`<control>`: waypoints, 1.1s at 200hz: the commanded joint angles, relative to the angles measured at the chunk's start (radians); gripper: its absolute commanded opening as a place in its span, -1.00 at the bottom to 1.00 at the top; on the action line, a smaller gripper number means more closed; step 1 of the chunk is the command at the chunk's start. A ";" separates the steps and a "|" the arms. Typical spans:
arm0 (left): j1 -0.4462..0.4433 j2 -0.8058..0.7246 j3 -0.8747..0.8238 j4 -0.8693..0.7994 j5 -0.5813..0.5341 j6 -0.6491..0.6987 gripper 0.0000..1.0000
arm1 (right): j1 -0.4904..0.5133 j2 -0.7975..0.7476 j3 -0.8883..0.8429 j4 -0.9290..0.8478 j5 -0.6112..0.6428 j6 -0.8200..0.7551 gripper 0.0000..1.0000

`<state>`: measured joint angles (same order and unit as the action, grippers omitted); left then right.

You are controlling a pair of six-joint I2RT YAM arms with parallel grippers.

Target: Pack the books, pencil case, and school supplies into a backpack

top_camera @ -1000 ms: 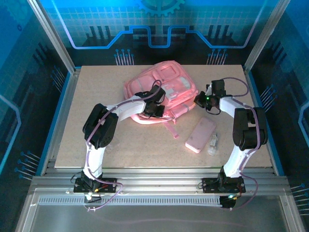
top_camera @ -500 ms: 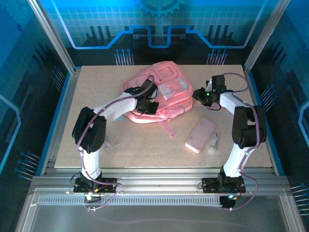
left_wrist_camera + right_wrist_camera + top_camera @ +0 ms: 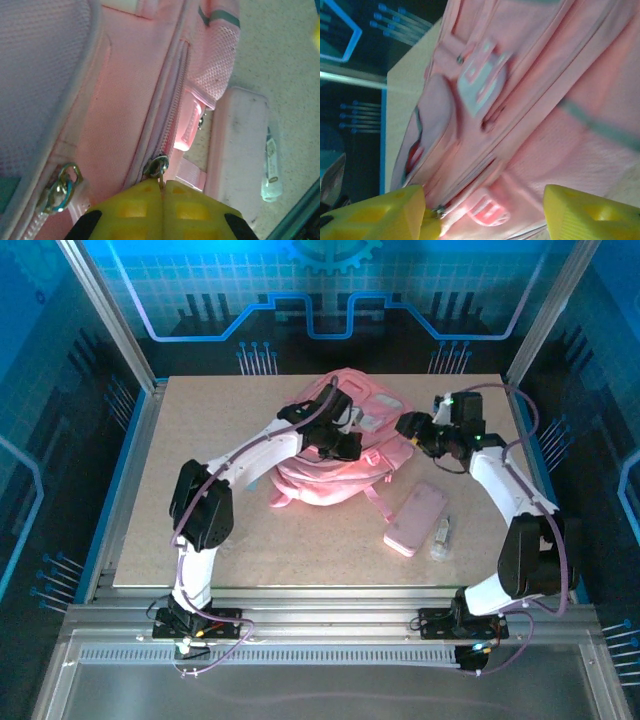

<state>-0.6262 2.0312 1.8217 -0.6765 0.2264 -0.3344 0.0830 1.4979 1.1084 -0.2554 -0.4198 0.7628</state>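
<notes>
The pink backpack (image 3: 330,475) lies at the middle back of the table, its upper part lifted. My left gripper (image 3: 347,443) is shut on a metal zipper pull (image 3: 161,170) of the backpack (image 3: 125,100), its yellow fingertips (image 3: 162,184) pressed together. My right gripper (image 3: 412,429) stands open at the backpack's right side. Its fingers (image 3: 385,215) are wide apart, with pink fabric (image 3: 530,100) beyond them. The pale-pink pencil case (image 3: 415,518) lies flat at the right front, also in the left wrist view (image 3: 235,145). Beside it lies a small clear oblong item (image 3: 441,537). The books are out of view.
The table's right edge (image 3: 530,470) and metal frame posts run close behind my right arm. A backpack strap (image 3: 374,502) trails toward the pencil case. Bare tabletop (image 3: 180,430) lies left of the backpack.
My right gripper has opened and let go of the backpack. My left arm has swung right and back with the zipper pull, and the backpack has shifted and turned with it.
</notes>
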 commanded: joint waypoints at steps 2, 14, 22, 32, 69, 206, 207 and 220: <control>-0.022 -0.021 0.054 0.021 0.075 -0.005 -1.00 | 0.049 0.003 -0.041 0.076 -0.068 0.138 0.28; -0.026 -0.025 0.039 0.029 0.076 -0.010 -1.00 | 0.070 0.018 -0.050 0.111 -0.074 0.176 0.27; -0.030 -0.031 0.027 0.040 0.082 -0.016 -1.00 | 0.085 0.031 -0.061 0.139 -0.078 0.204 0.26; -0.032 -0.037 0.013 0.054 0.087 -0.024 -1.00 | 0.102 0.051 -0.073 0.169 -0.083 0.235 0.25; -0.044 -0.059 -0.024 0.091 0.093 -0.037 -1.00 | 0.155 0.140 -0.132 0.269 -0.093 0.327 0.20; 0.085 -0.285 -0.397 -0.029 -0.169 0.047 -1.00 | 0.058 0.254 -0.045 0.301 0.006 0.227 -1.00; 0.089 -0.287 -0.401 -0.030 -0.173 0.048 -1.00 | 0.057 0.253 -0.044 0.301 0.006 0.225 -1.00; 0.137 -0.313 -0.450 -0.040 -0.213 0.062 -1.00 | 0.046 0.248 -0.026 0.276 0.013 0.199 -1.00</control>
<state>-0.5777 1.7908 1.4525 -0.6067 0.1143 -0.3218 0.1982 1.7546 1.0256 0.0257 -0.5049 1.0458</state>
